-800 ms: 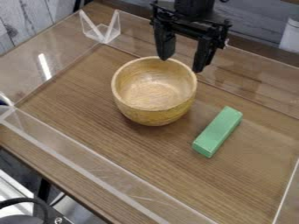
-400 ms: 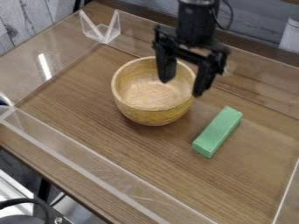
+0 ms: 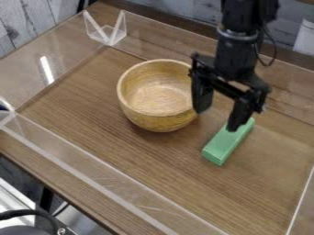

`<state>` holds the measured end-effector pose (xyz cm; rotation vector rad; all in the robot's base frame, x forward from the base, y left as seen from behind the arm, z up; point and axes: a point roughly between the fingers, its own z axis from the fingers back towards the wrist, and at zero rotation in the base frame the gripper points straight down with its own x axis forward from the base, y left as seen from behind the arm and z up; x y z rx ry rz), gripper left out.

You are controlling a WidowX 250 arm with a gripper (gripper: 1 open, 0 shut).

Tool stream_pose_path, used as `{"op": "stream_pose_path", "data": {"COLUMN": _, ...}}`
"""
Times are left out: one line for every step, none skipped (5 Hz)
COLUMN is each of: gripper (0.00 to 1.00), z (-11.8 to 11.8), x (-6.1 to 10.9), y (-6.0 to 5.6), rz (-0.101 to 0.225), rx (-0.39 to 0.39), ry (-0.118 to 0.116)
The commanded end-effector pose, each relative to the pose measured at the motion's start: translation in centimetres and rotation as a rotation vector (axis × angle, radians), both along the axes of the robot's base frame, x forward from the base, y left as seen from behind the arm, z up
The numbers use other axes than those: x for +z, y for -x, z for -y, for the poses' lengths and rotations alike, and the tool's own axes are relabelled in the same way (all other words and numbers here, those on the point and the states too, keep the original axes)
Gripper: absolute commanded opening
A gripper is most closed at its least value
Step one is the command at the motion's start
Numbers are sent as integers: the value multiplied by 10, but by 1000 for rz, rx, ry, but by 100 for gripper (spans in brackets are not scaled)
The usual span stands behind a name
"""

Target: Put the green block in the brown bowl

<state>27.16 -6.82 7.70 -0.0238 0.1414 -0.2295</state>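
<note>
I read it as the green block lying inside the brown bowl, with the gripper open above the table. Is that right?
Not quite: the camera view shows the green block on the table, beside the brown bowl, not inside it. The gripper is indeed open above the table.

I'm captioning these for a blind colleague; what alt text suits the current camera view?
A black robot gripper, jaws open, hangs over the far end of a green block on a wooden table. Beside the block stands a round tan bowl, with nothing visible inside it.
</note>
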Motion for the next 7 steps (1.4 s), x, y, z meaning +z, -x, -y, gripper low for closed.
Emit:
{"op": "stream_pose_path", "data": {"gripper": 100, "z": 13, "x": 0, "y": -5, "rz": 48, "rx": -54, "ry": 16}}
{"op": "stream_pose_path", "data": {"gripper": 100, "z": 20, "x": -13, "y": -13, "rz": 61, "rx": -77, "ry": 14}}
{"op": "stream_pose_path", "data": {"gripper": 100, "z": 18, "x": -18, "y": -21, "rz": 128, "rx": -82, "ry": 23}}
{"op": "stream_pose_path", "data": {"gripper": 100, "z": 12, "x": -18, "y": -26, "rz": 185, "rx": -81, "ry": 39}}
{"op": "stream_pose_path", "data": {"gripper": 100, "z": 8, "x": -11, "y": -28, "rz": 243, "rx": -76, "ry": 60}}
{"op": "stream_pose_path", "data": {"gripper": 100, "z": 5, "x": -8, "y": -32, "rz": 265, "rx": -64, "ry": 72}}
{"op": "stream_pose_path", "data": {"gripper": 100, "z": 0, "x": -11, "y": -36, "rz": 274, "rx": -49, "ry": 77}}
